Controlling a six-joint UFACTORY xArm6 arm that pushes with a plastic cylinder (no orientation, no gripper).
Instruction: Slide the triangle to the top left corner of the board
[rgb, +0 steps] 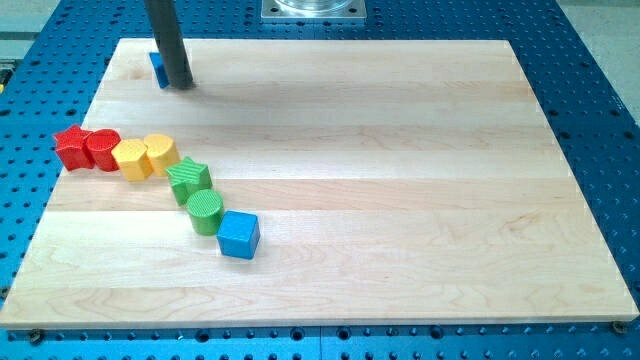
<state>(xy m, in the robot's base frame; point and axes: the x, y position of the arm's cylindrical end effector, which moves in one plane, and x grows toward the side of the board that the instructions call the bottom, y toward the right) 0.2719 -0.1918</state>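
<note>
Nearest the desk's (400, 200) bottom edge, a blue cube (239, 235) is sitting at the low end of a chain of blocks that is running up toward the left edge: a green cylinder (205, 212), a green star (189, 180), a yellow cylinder (160, 153), a yellow block (132, 159) whose shape I cannot make out, a red cylinder (103, 150) and a red star (72, 147). They are standing touching or just beside one another, well apart from the action.

Farther back, near the top left corner, a small blue block (157, 67), which I am taking to be the triangle, is showing only as a sliver behind the rod. It is already lying close to the top edge and the left edge, so the task is looking nearly or wholly done; at most a small nudge is remaining.

The rod is standing upright, my tip (180, 86) resting just beside the blue block on its right. The tool has no jaws, so it is grasping nothing, only pushing.
</note>
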